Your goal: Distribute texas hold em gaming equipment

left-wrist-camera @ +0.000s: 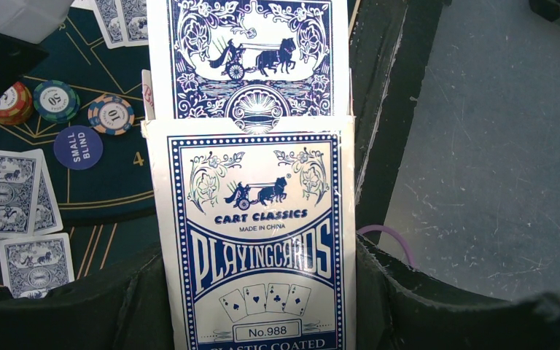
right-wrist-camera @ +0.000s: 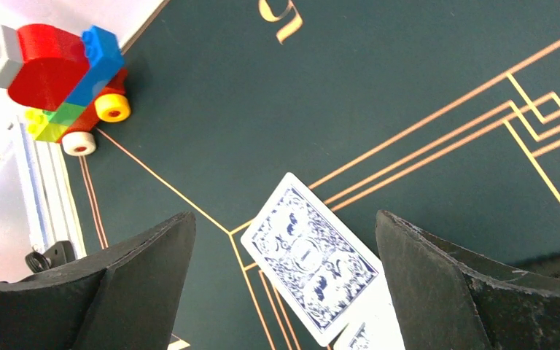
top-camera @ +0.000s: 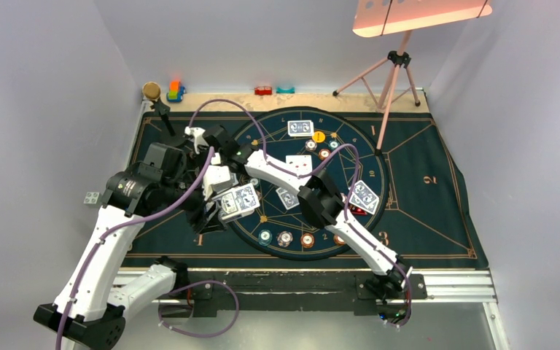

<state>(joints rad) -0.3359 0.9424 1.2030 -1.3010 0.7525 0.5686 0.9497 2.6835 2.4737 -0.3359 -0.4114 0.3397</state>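
My left gripper (top-camera: 232, 204) (left-wrist-camera: 259, 292) is shut on a blue-and-white playing card box (left-wrist-camera: 255, 240) (top-camera: 238, 200), held above the mat's left side, with blue-backed cards (left-wrist-camera: 251, 58) sticking out of its top. My right gripper (top-camera: 198, 135) (right-wrist-camera: 284, 215) stands open at the mat's far left, just above a face-down card (right-wrist-camera: 310, 255) lying between its fingers. More cards (top-camera: 300, 128) (top-camera: 364, 195) lie on the round layout. Chips (top-camera: 285, 238) sit along its near rim, and a yellow disc (top-camera: 319, 135) lies at the back. A blue "small blind" disc (left-wrist-camera: 78, 146) lies beside three chips (left-wrist-camera: 55, 98).
The dark green mat (top-camera: 423, 211) covers the table. Toy blocks (top-camera: 175, 91) (right-wrist-camera: 65, 80) stand at the far left corner beside a black microphone-like stand (top-camera: 162, 109). A pink tripod (top-camera: 394, 73) rises at the back right. Small red (top-camera: 263, 90) and teal blocks (top-camera: 286, 90) line the back edge.
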